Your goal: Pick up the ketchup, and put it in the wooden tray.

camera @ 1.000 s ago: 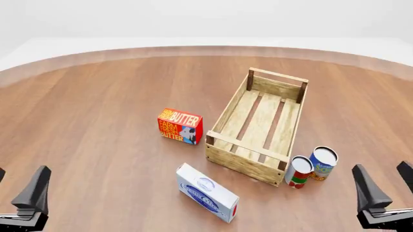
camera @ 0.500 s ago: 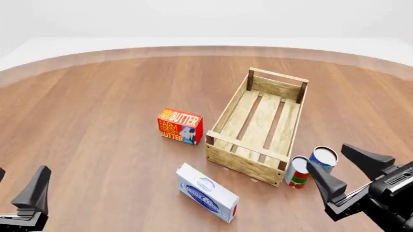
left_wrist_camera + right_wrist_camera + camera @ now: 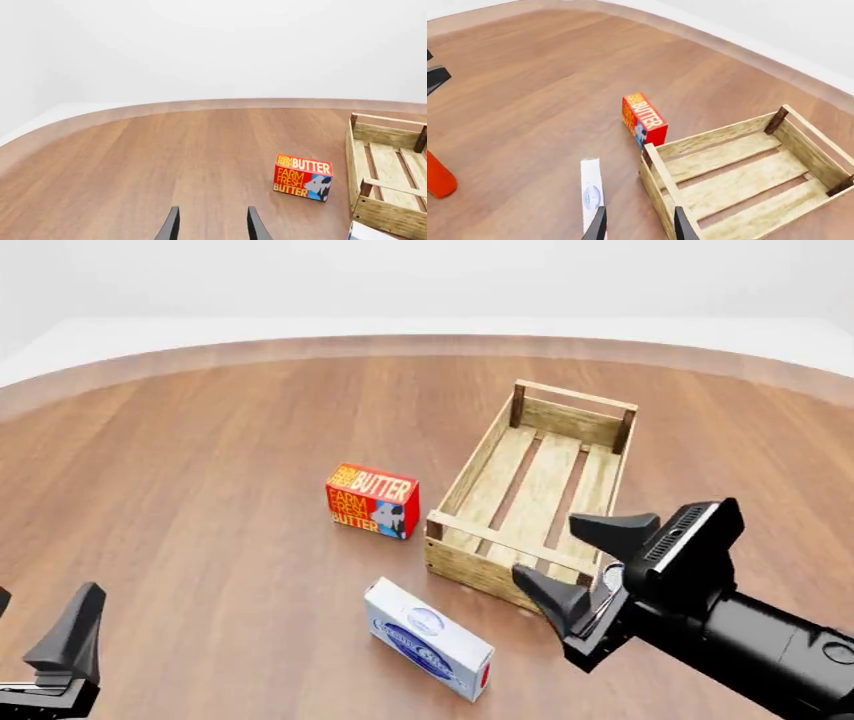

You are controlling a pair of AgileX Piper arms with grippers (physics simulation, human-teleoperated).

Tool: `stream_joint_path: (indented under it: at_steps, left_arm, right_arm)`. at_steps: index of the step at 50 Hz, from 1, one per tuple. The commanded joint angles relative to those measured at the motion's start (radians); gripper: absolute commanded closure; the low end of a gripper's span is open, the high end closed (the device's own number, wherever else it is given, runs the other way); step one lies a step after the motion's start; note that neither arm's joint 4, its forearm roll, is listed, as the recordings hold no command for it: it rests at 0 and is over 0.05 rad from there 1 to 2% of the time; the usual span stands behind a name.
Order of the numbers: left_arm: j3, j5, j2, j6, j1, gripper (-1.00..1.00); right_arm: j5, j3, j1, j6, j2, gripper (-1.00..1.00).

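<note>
- Right gripper (image 3: 547,550), jaws spread wide and holding nothing, swings in from the table's near right corner within a second. It now hangs by the near end of the wooden tray (image 3: 527,585), with its arm covering the two cans that stood there.
- Wooden tray stands unmoved with bare slats, its long axis running away from me and a little to the right. The drop-off spot is ready, so I read this sweep as a search or an approach, not a placement.
- Butter box (image 3: 372,501) and the white-and-blue carton (image 3: 427,640) sit where they were, left of the tray.
- Left gripper (image 3: 44,590) stays parked at the near left corner, fingers apart and empty.
- Ketchup (image 3: 437,175) does not appear in the front view at all. Only a rounded red-orange end shows, at the edge of the right wrist view, well apart from the tray and beyond the carton from it. That stub slants across the wood, but with cap and label out of frame I cannot tell which way the bottle points, or whether it stands or lies.
</note>
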Motion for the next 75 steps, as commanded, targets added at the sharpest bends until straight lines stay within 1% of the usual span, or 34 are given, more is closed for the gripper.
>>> stream_joint_path:
  at_steps: [1,2,3,9,16,19,23,26,27,29,31,34,37,43,45,51,62,65,67,75]
  left_arm:
    - [0.0,0.0,0.0,0.0,0.0,-1.0]
    - [0.0,0.0,0.0,0.0,0.0,-1.0]
    - [0.0,0.0,0.0,0.0,0.0,-1.0]
    - [0.0,0.0,0.0,0.0,0.0,-1.0]
    - [0.0,0.0,0.0,0.0,0.0,-1.0]
    - [0.0,0.0,0.0,0.0,0.0,-1.0]
    - [0.0,0.0,0.0,0.0,0.0,-1.0]
    - [0.0,0.0,0.0,0.0,0.0,-1.0]
    - [0.0,0.0,0.0,0.0,0.0,-1.0]
    - [0.0,0.0,0.0,0.0,0.0,-1.0]
    - [0.0,0.0,0.0,0.0,0.0,-1.0]
    - [0.0,0.0,0.0,0.0,0.0,-1.0]
    - [0.0,0.0,0.0,0.0,0.0,-1.0]
    - [0.0,0.0,0.0,0.0,0.0,-1.0]
    - [0.0,0.0,0.0,0.0,0.0,-1.0]
    - [0.0,0.0,0.0,0.0,0.0,-1.0]
    - [0.0,0.0,0.0,0.0,0.0,-1.0]
    - [0.0,0.0,0.0,0.0,0.0,-1.0]
    - [0.0,0.0,0.0,0.0,0.0,-1.0]
    - [0.0,0.0,0.0,0.0,0.0,-1.0]
  right_arm:
    - [-0.049,-0.074,0.124,0.013,0.156,-1.0]
    - [-0.056,-0.087,0.143,0.008,0.179,-1.0]
    - [-0.056,-0.087,0.143,0.008,0.179,-1.0]
    - [-0.067,-0.138,0.209,0.004,0.24,-1.0]
    - [-0.078,-0.173,0.263,-0.002,0.299,-1.0]
    - [-0.087,-0.185,0.277,-0.02,0.327,-1.0]
    - [-0.099,-0.201,0.301,-0.018,0.356,-1.0]
    - [-0.11,-0.218,0.321,-0.042,0.391,-1.0]
    - [-0.117,-0.223,0.32,-0.066,0.412,-1.0]
    - [-0.13,-0.244,0.349,-0.039,0.439,-1.0]
    - [-0.139,-0.266,0.365,-0.057,0.478,-1.0]
    - [-0.153,-0.285,0.378,-0.066,0.517,-1.0]
    - [-0.164,-0.317,0.415,-0.054,0.57,-1.0]
    - [-0.195,-0.366,0.479,-0.05,0.661,-1.0]
    - [-0.198,-0.372,0.486,-0.051,0.674,-1.0]
    - [-0.206,-0.431,0.549,-0.046,0.757,-1.0]
    - [-0.207,-0.489,0.622,-0.051,0.832,-1.0]
    - [-0.208,-0.498,0.631,-0.054,0.844,-1.0]
    - [-0.205,-0.512,0.648,-0.043,0.858,-1.0]
    - [-0.205,-0.547,0.677,-0.051,0.9,-1.0]
